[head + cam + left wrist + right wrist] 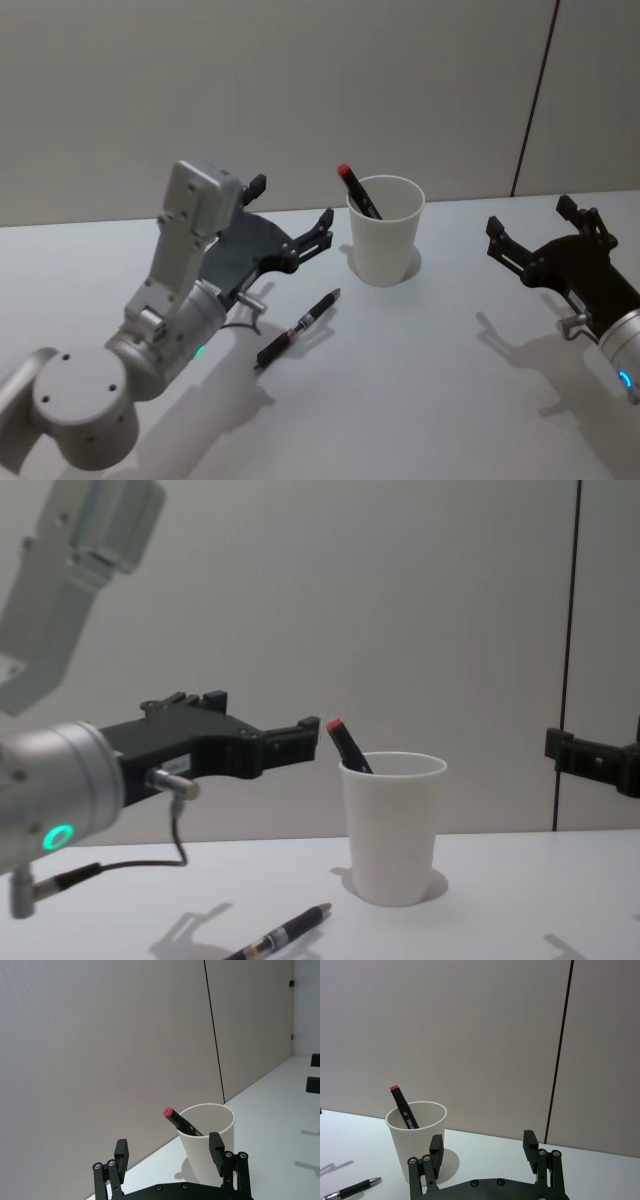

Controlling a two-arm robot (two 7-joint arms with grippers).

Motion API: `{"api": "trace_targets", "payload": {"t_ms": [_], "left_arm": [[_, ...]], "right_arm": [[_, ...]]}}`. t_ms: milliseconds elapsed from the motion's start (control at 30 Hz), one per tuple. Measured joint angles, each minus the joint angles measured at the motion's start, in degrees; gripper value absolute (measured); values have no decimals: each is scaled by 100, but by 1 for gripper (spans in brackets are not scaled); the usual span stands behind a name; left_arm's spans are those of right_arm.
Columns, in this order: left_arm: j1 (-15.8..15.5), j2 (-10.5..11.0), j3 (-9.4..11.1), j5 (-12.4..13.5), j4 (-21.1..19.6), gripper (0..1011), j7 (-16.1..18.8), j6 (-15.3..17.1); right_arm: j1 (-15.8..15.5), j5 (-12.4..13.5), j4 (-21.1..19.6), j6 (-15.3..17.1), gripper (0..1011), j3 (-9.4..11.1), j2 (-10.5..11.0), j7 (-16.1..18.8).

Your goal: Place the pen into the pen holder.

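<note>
The pen (298, 328) is dark with a silver tip and lies flat on the white table, in front and to the left of the pen holder (385, 243); it also shows in the chest view (280, 935) and the right wrist view (350, 1190). The pen holder, a white paper cup (392, 825) (202, 1157) (417, 1142), stands upright. My left gripper (292, 202) (265, 715) (169, 1149) hovers open and empty, above the table, left of the cup and behind the pen. My right gripper (530, 215) (483, 1143) is open and empty, well to the right of the cup.
A black marker with a red cap (357, 190) (345, 743) leans inside the cup. A plain wall (300, 90) rises just behind the table. Bare tabletop (450, 380) lies between the pen and the right arm.
</note>
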Motion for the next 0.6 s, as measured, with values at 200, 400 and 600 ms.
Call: {"api": "trace_targets", "payload": {"t_ms": [200,400,600], "left_arm": [[203,290,-107,-316,-274,1001,-154,165],[392,568,-209,-566,-506,1001,-300,355],[494,749,-275,-761,-642,1001,-508,603]], "right_arm": [[0,-3,0,-1,1001,0,0,2],[0,-3,1,-1,1001,0,0,3],[0,-3,1,-1,1001,0,0,3]]}}
